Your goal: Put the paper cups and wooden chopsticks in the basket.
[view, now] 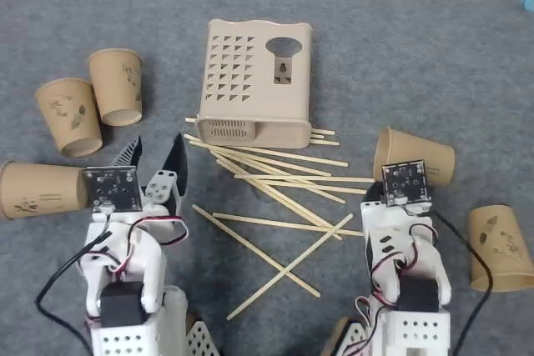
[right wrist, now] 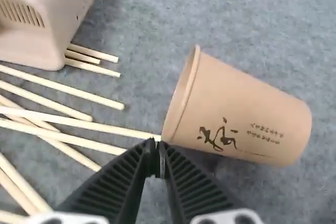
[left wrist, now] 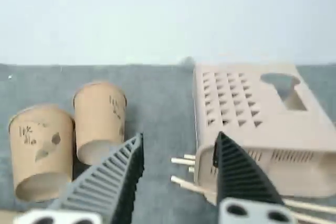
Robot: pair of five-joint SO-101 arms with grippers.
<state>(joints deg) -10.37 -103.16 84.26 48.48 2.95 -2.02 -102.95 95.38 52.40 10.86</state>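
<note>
the basket [view: 250, 81] lay on its side at upper centre of the tabletop [view: 417, 64], chopsticks [view: 284, 177] scattered just below it, three cups [view: 71, 114] at left, two cups [view: 415, 154] at right. the left gripper [view: 154, 160] gaped wide, empty; the right gripper [right wrist: 157, 157] was closed on nothing, beside a cup's rim.

2 white arms [view: 138, 248]; left claw [left wrist: 178, 148], right claw [right wrist: 157, 148] black, ribbed; black cables [view: 67, 266].

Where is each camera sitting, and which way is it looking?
High view: above the table, looking down on basket, chopsticks and both arms.
Left wrist view: on the left arm, facing two paper cups past the open left pincer.
Right wrist view: on the right arm, facing a tipped cup past the shut right pincer.
All three share the basket.
</note>
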